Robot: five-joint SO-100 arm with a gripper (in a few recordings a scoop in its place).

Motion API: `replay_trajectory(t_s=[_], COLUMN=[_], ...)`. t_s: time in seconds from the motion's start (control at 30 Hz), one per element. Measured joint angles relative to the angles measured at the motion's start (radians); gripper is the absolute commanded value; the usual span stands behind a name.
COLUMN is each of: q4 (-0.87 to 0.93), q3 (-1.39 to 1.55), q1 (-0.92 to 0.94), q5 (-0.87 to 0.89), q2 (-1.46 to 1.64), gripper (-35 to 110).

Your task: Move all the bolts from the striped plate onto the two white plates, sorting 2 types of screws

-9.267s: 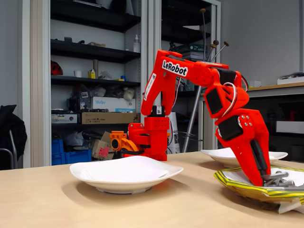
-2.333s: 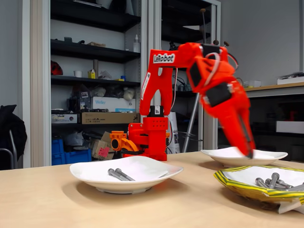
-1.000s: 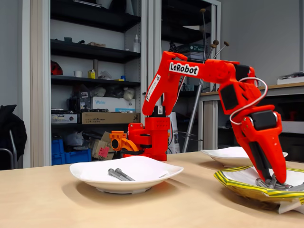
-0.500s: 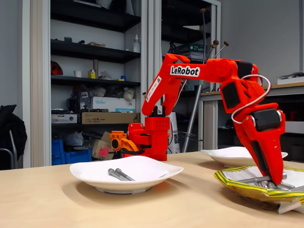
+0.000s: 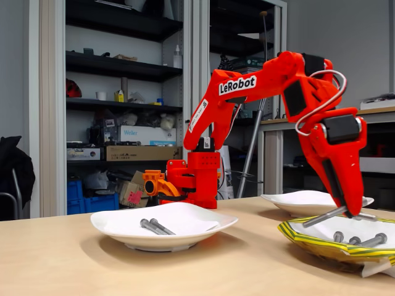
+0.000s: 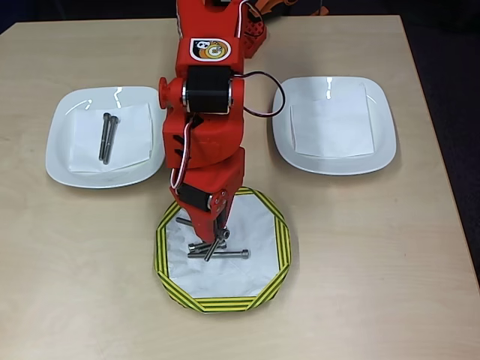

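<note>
Pincer (image 5: 347, 213) grips one long bolt (image 5: 325, 216) near its end above the striped plate (image 6: 278, 241); the tilted bolt may slip

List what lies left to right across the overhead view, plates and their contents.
Left white plate with two long bolts → other white plate, no bolts on it → striped plate with the remaining bolts and the gripper holding a bolt above it.

Yellow-and-dark-striped plate (image 6: 169, 279), plain white plates (image 6: 60, 161), grey bolts (image 6: 106, 138).
</note>
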Motion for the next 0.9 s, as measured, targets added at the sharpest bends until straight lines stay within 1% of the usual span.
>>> replay_trajectory(t_s=[0.23,0.47,0.63,0.73,0.9], q4=[0.017,-0.037,-0.034,-0.031,-0.028], q3=[-0.003,-0.015,-0.052,-0.066,-0.086], q1=[-0.003,-0.008,-0.006,-0.006,0.003], q5=[0.029,0.041,0.054,0.069,0.071], q2=[-0.011,-0.121,-0.155,-0.16,-0.175], gripper=[0,0,0,5,6])
